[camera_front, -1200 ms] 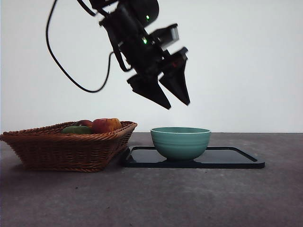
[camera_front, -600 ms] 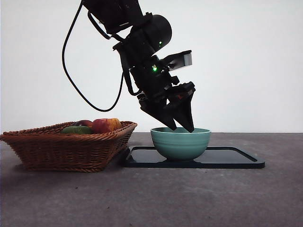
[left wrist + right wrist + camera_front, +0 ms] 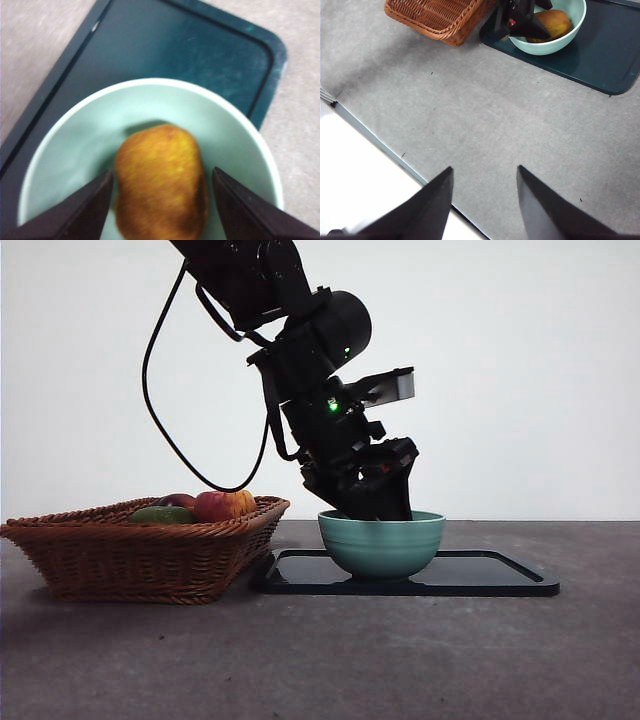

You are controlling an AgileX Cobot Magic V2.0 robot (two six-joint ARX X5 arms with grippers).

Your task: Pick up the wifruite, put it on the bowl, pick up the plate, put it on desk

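From the front, the left gripper point(image 3: 378, 508) reaches down from the upper left, its black tips dipped past the rim of the teal bowl point(image 3: 381, 542), which stands on a black tray point(image 3: 480, 576) on the grey desk point(image 3: 320, 660). Just to the left of the tray sits a brown wicker basket point(image 3: 140, 555) with a red-yellow apple point(image 3: 224, 504) and a green fruit point(image 3: 163, 514) showing above its edge; the bowl's wall hides whatever lies inside from this side. Over the left wrist, the wifruite point(image 3: 161, 182) lies in the bowl point(image 3: 80, 145), brownish-orange and oval, and the left gripper point(image 3: 161, 200) has its jaws spread to either side of it, with a sliver of bowl showing between each jaw and the fruit's skin. The tray point(image 3: 165, 45) runs out beyond the bowl. Over the right wrist, the right gripper point(image 3: 485, 192) hangs above bare desk point(image 3: 485, 115) with its jaws apart and nothing between them, well away from the work; farther off the bowl point(image 3: 555, 37) holds the wifruite point(image 3: 551, 24), the left gripper point(image 3: 522, 22) is at it, and the basket point(image 3: 437, 17) is beside the tray point(image 3: 605, 55).
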